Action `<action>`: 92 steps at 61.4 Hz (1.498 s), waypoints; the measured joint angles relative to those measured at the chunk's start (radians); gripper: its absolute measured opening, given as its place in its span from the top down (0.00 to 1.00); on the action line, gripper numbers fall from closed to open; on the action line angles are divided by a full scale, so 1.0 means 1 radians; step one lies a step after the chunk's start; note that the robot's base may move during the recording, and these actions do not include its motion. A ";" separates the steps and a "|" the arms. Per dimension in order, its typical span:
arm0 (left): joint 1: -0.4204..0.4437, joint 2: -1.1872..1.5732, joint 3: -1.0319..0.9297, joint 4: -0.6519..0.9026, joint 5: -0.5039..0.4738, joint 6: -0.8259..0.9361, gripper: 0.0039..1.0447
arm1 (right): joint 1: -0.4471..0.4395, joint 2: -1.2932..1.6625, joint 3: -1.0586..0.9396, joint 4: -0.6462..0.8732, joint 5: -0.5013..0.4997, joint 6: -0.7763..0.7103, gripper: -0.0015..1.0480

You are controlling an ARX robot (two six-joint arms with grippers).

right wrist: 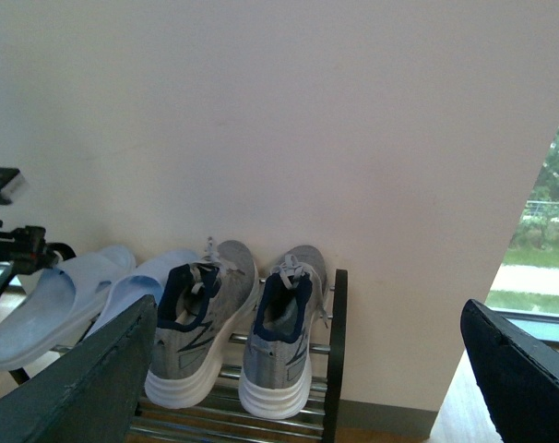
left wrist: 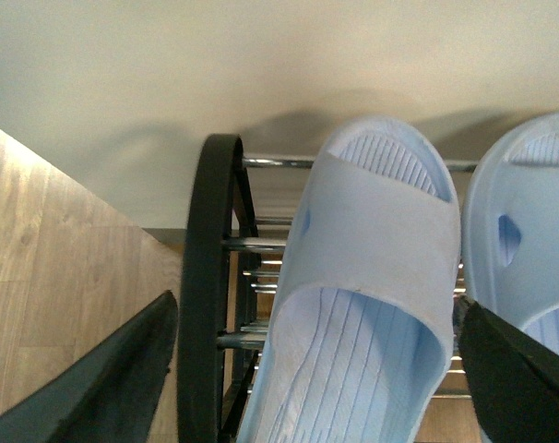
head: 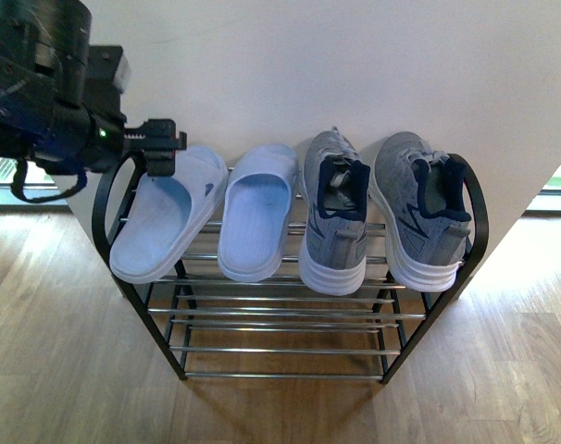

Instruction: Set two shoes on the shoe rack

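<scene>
Two grey sneakers [head: 378,215] were seen side by side, heels outward, on the top tier of the shoe rack [head: 290,319], occupying its right half and reaching the right end frame. Two pale blue slides [head: 206,215] were laid on the left half of the same tier. The left gripper [head: 160,148] was held above the rack's left end, over the outer slide [left wrist: 358,295], its fingers [left wrist: 95,388] spread wide and nothing gripped. The right gripper [right wrist: 303,388] was held well apart from the rack, facing the sneakers, its jaws likewise spread and empty.
</scene>
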 joint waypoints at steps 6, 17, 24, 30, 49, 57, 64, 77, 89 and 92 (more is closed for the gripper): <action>0.001 -0.089 -0.077 0.030 -0.016 -0.003 0.08 | 0.000 0.000 0.000 0.000 0.000 0.000 0.09; 0.021 -0.231 -0.223 0.072 -0.061 -0.050 0.09 | 0.000 0.000 0.000 0.000 0.000 0.000 0.09; 0.035 -0.377 -0.351 0.121 -0.101 -0.051 0.09 | 0.000 0.000 0.000 0.000 0.000 0.000 0.09; 0.056 -0.560 -0.476 0.125 -0.127 -0.060 0.09 | 0.000 0.000 0.000 0.000 0.000 0.000 0.09; 0.172 -1.315 -0.888 -0.142 -0.147 -0.078 0.09 | 0.000 0.000 0.000 0.000 0.000 0.000 0.09; 0.252 -1.684 -0.950 -0.402 -0.072 -0.067 0.09 | 0.000 0.000 0.000 0.000 0.000 0.000 0.09; 0.338 -1.867 -0.956 -0.524 0.028 -0.075 0.09 | 0.000 0.000 0.000 0.000 0.000 0.000 0.09; 0.414 -2.005 -1.015 -0.425 0.203 -0.026 0.18 | 0.000 0.000 0.000 0.000 0.000 0.000 0.09; 0.375 -2.119 -1.086 -0.326 0.253 0.085 0.47 | 0.000 0.000 0.000 0.000 0.000 0.000 0.09; 0.354 -2.129 -1.095 -0.326 0.232 0.096 0.55 | 0.000 0.000 0.000 0.000 0.000 0.000 0.09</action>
